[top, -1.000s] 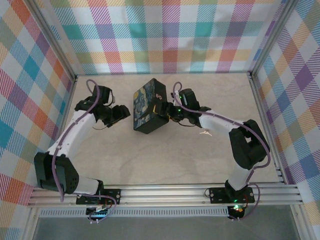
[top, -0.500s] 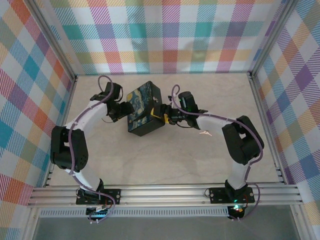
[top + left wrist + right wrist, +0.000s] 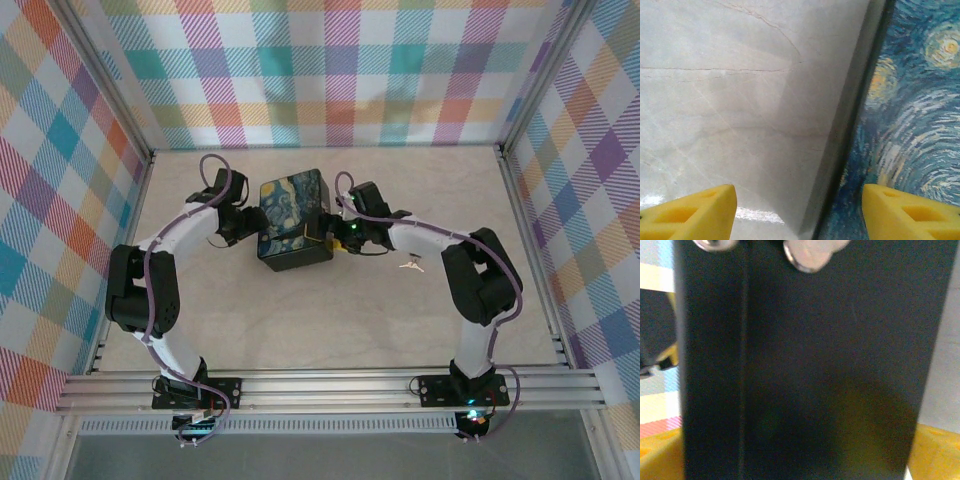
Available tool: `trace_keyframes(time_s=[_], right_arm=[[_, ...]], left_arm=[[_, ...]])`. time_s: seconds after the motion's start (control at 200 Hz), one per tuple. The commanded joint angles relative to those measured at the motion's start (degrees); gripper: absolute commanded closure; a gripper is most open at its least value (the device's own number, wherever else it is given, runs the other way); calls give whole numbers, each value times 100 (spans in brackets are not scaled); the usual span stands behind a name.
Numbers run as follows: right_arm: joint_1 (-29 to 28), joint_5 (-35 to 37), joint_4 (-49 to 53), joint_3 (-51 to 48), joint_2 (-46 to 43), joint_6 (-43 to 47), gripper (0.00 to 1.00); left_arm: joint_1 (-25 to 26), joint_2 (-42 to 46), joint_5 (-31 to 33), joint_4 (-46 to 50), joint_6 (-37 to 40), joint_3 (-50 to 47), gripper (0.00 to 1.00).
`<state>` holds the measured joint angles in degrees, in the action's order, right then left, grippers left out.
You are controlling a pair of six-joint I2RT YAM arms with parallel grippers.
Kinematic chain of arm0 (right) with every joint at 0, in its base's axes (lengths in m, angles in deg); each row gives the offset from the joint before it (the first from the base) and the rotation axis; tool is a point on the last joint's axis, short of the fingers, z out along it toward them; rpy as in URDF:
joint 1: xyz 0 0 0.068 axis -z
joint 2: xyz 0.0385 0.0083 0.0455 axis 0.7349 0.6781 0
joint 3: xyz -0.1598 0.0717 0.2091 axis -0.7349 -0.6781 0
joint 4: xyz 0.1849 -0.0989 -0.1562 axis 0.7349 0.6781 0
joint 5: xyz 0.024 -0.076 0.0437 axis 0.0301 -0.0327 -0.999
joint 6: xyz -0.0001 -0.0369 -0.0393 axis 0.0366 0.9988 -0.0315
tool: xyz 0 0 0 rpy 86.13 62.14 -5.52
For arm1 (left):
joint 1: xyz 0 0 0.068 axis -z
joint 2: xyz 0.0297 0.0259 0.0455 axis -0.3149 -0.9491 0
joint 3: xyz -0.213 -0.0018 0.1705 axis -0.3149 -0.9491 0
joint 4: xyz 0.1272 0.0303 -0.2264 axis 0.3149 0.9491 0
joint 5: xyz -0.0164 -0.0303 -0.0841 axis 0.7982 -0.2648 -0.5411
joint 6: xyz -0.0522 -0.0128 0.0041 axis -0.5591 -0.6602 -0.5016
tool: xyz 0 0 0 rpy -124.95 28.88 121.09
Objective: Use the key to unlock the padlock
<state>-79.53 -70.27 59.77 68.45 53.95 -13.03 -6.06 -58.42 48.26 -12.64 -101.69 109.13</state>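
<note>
The key (image 3: 408, 265) is a small silver piece lying on the table, on the near side of my right forearm. I cannot make out the padlock. Two round silver metal bits (image 3: 807, 255) sit on the black wall of the night-sky box (image 3: 293, 220), and I cannot tell whether they belong to the padlock. My right gripper (image 3: 328, 235) is open against the box's right side, with the black wall (image 3: 805, 365) between its yellow fingers (image 3: 935, 450). My left gripper (image 3: 248, 222) is open at the box's left edge, one finger (image 3: 910, 210) over the printed lid (image 3: 920, 100), the other over the table.
The box stands in the middle back of the marble table (image 3: 300, 310). Plaid walls close off the back and both sides. An aluminium rail (image 3: 330, 385) runs along the near edge, by the arm bases.
The left arm has come down at the box's left side. The box has turned. The right jaws have spread wider around its wall.
</note>
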Motion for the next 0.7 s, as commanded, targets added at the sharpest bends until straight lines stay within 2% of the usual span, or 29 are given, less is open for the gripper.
trace_keyframes(time_s=[0.0,0.255,0.42,0.53,0.58,0.605,0.615,0.695], right_arm=[[5,453,650,115,44,424,0],[5,498,851,314,158,536,2],[6,565,1001,458,-88,643,4],[86,1002,1438,591,-401,818,5],[164,1222,1499,495,-628,952,3],[207,1375,1523,428,-764,1016,0],[219,1436,1523,393,-821,1054,0],[407,1828,1375,-34,-1378,1361,0]], left_arm=[[41,-127,57,45,-75,-204,34],[36,32,143,221,-17,-56,34],[-37,631,199,82,94,-79,34],[-52,1093,681,-10,298,-134,32],[-52,1287,1140,54,300,-139,23],[-58,1383,1409,97,273,-151,4],[-60,1419,1495,108,273,-152,1],[-114,1684,2171,156,405,-207,0]])
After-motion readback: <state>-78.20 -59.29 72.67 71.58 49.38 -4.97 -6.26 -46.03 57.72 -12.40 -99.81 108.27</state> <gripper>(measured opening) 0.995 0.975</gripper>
